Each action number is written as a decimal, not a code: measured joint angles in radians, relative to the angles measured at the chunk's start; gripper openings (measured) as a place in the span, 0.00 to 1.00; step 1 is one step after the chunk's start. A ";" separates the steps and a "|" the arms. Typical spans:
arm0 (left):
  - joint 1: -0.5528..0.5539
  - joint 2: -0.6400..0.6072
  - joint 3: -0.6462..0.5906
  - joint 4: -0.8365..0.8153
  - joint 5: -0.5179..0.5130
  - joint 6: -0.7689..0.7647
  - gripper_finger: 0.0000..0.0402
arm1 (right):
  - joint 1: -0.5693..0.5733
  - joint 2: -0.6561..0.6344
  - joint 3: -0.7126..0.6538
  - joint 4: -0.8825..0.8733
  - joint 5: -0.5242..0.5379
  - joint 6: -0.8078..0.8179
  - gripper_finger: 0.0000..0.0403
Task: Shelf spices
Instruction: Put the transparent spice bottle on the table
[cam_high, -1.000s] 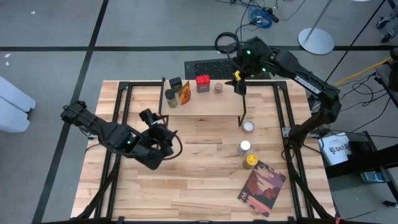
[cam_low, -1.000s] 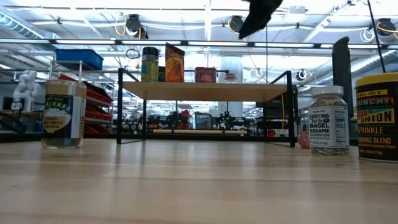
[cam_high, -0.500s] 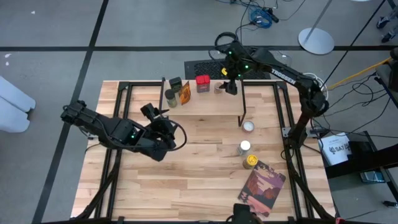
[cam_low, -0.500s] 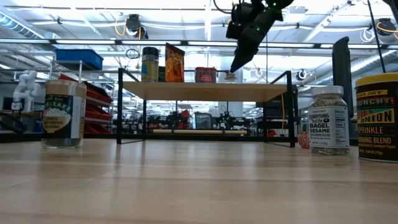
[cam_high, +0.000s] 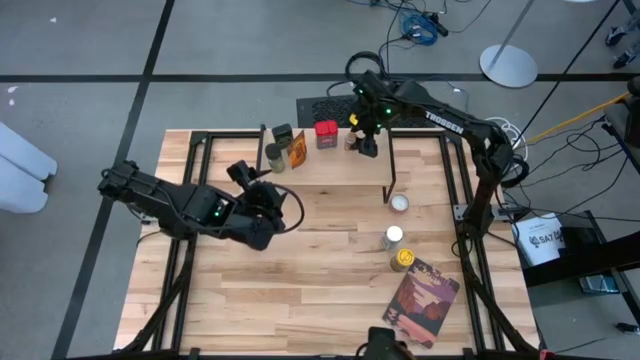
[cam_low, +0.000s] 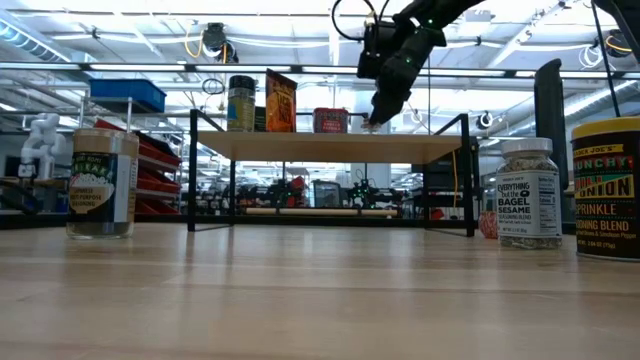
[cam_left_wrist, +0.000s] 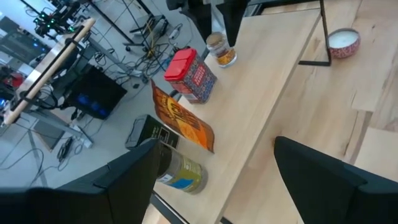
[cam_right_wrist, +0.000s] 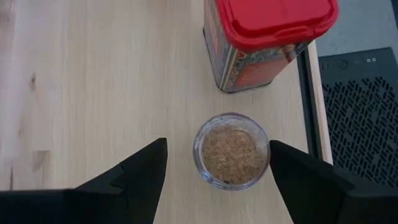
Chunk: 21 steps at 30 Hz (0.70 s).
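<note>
Five spices sit on the shelf (cam_high: 330, 160) along its back edge: green-label jar (cam_high: 274, 157), dark tin, orange packet (cam_high: 297, 149), red tin (cam_high: 326, 133), small tan-topped jar (cam_high: 351, 141). Left gripper (cam_high: 262, 196) hovers over the table left of centre, jaws open, empty. Right gripper (cam_right_wrist: 214, 163) hangs right above the tan-topped jar, jaws open, straddling it without gripping; jar upright, dead between the fingers. Three jars (cam_high: 398, 232) wait on the table near its right edge, closer to the right arm.
</note>
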 joint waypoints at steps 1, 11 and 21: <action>0.001 0.000 0.000 0.000 0.000 0.000 0.81 | 0.000 0.001 0.000 0.001 0.000 0.000 0.66; 0.000 0.000 0.000 0.001 0.000 0.001 0.81 | 0.002 0.005 0.000 0.026 0.009 -0.011 0.60; 0.000 0.000 0.000 0.002 0.000 0.017 0.81 | 0.012 0.007 0.000 0.017 0.011 -0.014 0.48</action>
